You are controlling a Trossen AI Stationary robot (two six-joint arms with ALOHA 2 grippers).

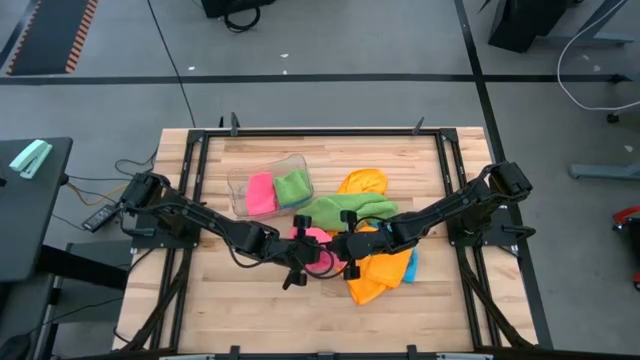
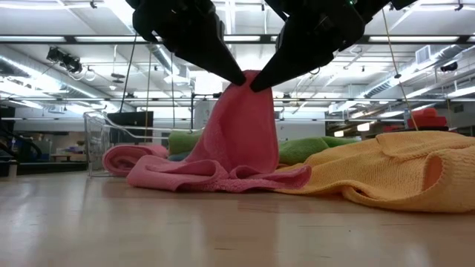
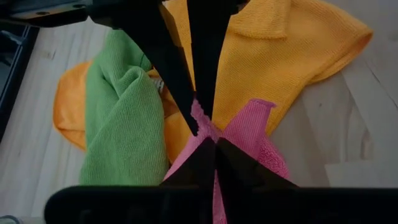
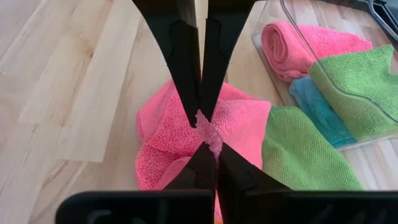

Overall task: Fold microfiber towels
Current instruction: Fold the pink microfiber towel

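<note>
Both grippers are meeting at the middle of the wooden table [image 1: 250,310], tip to tip, over the pink towel [image 2: 237,141]. The left gripper [image 1: 300,262] is reaching in from the left side, its jaws drawn narrow and pinching the raised peak of the pink cloth; in the left wrist view the two dark fingers [image 3: 205,163] are sitting together with pink fabric caught at their tips. The right gripper [image 1: 349,250] is coming in from the right side, jaws likewise closed on the same peak, and its wrist view is showing a small tuft of pink towel [image 4: 208,134] squeezed between its fingers [image 4: 205,168]. In the low view the cloth is hanging as a tent from the two tips, its lower edge bunched and lying on the table surface. An orange towel [image 2: 401,167] is lying spread just to the right of the pink one, touching it. A green towel [image 1: 345,208] is lying crumpled behind the grippers, partly over a second orange towel [image 1: 362,183]. The clear plastic tub [image 1: 240,185] is sitting toward the far left of centre, holding a rolled pink towel [image 1: 261,193], a folded green towel [image 1: 293,186], and a sky-blue towel [image 4: 317,106] beneath the green one.
</note>
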